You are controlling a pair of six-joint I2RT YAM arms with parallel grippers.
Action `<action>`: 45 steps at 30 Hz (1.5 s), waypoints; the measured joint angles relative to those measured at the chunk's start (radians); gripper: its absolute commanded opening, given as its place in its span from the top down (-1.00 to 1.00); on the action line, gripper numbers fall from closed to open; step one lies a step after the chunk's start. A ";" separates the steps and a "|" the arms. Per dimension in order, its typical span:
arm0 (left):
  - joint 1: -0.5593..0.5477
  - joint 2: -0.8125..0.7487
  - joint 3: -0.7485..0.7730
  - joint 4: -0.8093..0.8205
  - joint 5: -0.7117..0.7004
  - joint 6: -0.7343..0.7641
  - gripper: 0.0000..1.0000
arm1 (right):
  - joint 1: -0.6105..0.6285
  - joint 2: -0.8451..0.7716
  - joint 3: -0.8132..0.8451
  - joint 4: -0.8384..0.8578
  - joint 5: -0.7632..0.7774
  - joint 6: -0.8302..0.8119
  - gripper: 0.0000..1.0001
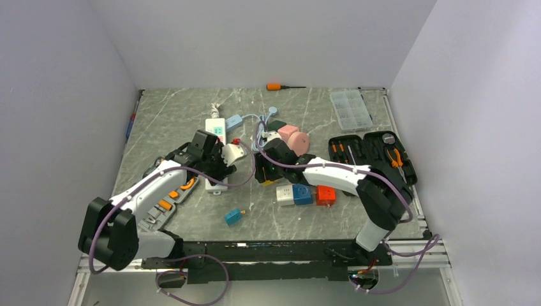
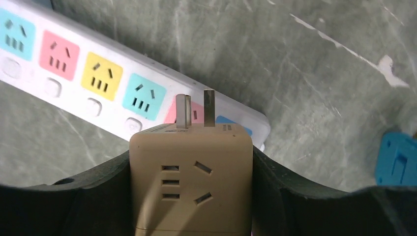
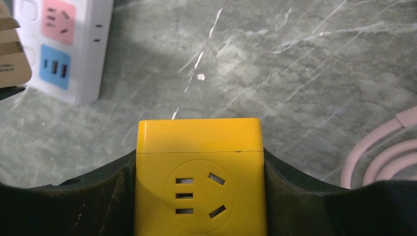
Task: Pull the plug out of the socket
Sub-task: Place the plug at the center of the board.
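While the grey marbled table (image 1: 185,121) fills the ground under both arms, the socket (image 2: 74,73), a long white strip with pastel outlets, lies flat on it just ahead of and below the left gripper (image 2: 191,157), running off to that gripper's left. From the right gripper (image 3: 199,157) the strip's end, with a pink and a blue outlet, sits ahead and well off to the left.

The left gripper is partly open, its two black fingers (image 2: 98,191) pressed against the sides of a beige plug (image 2: 192,196), a cube-shaped adapter held between them. The right gripper stands at a similar width, clamping a yellow cube (image 3: 199,196) the same way, outlet face toward the wrist.

Out of the beige plug's far face, pointing away from the hand, two flat metal prongs (image 2: 209,108) show bare along their length, seated in no outlet and hanging over the strip's end, in front of its last pink outlet.

To the left gripper's right, a small blue adapter (image 2: 396,160) rests on the table. A pink cable (image 3: 378,157) curls at the right gripper's right.
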 measured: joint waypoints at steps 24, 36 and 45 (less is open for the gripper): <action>0.235 0.178 0.086 0.029 0.142 -0.269 -0.99 | -0.011 0.402 0.349 -0.004 0.054 0.000 0.90; 0.265 0.161 0.375 -0.242 0.104 -0.294 -0.99 | -0.025 0.463 0.436 -0.019 0.058 -0.023 0.22; 0.269 0.012 0.382 -0.415 0.122 -0.288 -0.99 | -0.027 0.466 0.447 -0.042 0.061 -0.058 -0.99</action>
